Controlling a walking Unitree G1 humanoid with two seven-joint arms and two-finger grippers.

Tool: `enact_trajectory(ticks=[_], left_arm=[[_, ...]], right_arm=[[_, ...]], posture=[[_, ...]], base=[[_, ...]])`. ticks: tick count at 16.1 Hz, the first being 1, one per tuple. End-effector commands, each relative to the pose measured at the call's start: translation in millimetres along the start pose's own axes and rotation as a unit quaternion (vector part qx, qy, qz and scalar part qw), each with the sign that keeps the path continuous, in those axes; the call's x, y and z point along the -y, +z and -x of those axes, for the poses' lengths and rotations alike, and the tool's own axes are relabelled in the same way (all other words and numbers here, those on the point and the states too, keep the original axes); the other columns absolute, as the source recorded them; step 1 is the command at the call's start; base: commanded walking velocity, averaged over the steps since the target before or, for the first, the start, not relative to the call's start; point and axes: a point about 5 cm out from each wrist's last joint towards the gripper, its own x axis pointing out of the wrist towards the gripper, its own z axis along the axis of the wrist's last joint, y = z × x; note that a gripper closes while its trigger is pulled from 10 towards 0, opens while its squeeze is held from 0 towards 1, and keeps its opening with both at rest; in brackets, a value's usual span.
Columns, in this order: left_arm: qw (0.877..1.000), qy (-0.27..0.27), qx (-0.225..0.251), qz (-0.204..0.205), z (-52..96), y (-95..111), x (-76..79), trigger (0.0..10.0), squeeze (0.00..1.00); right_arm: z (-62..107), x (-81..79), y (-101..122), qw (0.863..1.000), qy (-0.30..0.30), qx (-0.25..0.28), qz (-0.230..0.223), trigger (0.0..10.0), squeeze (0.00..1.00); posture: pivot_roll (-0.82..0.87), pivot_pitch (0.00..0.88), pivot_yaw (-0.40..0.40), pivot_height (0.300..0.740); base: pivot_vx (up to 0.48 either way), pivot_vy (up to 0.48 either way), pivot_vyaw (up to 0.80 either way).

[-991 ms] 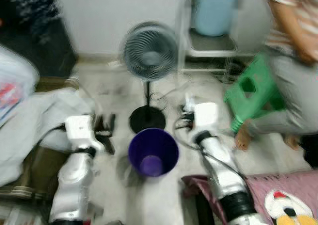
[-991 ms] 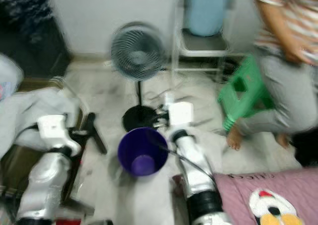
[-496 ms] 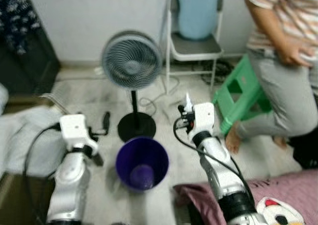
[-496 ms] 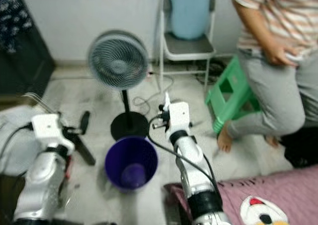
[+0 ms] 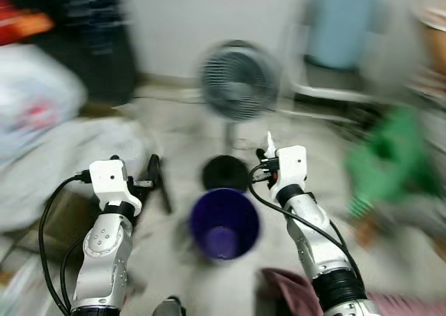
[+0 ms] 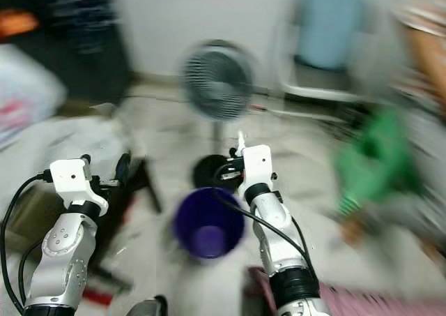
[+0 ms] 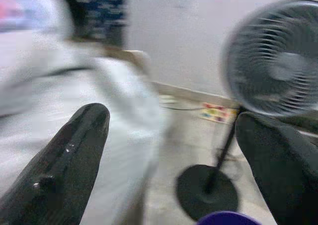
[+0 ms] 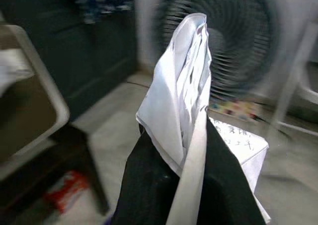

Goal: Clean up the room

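White paper in the right tool, purple bin below.
The right tool (image 8: 191,150) is clamped on a folded white paper (image 8: 184,86), held just above and beyond the purple bin (image 5: 224,222) on the pale floor (image 5: 174,155); the left tool (image 7: 169,150) gapes wide, holding nothing. Released while the view blurs, the light paper may well miss the rim. Beyond stand a fan (image 5: 239,82) and a green stool (image 5: 390,155).

Head stereo pair down at floor, wrist cams fwd, all share fan (image 5: 239,84).
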Motion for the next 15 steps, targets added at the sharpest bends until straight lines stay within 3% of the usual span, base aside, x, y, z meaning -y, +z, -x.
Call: enact_trajectory(ticks=[1, 8, 15], left_arm=[[1.000, 0.000, -0.007, -0.005, 1.1, -3.0, 0.1, 10.0, 0.00], [0.999, -0.033, -0.004, 0.006, 1.2, -2.1, 6.9, 10.0, 0.00], [0.999, -0.046, -0.002, 0.011, 0.8, -2.0, 8.9, 10.0, 0.00]], right_arm=[[-0.5, 0.8, 0.6, 1.000, -0.002, 0.002, 0.003, 10.0, 0.00], [-1.3, 2.1, -0.3, 1.000, -0.010, -0.001, 0.001, 10.0, 0.00], [-2.2, 2.0, -0.5, 1.000, -0.012, -0.002, 0.001, 10.0, 0.00]], posture=[[-0.01, 0.137, -0.040, 0.740], [-0.01, 0.139, -0.043, 0.740], [-0.01, 0.139, -0.040, 0.740]], base=[[0.000, 0.000, 0.80], [0.000, 0.000, 0.08], [0.327, 0.000, 0.00]])
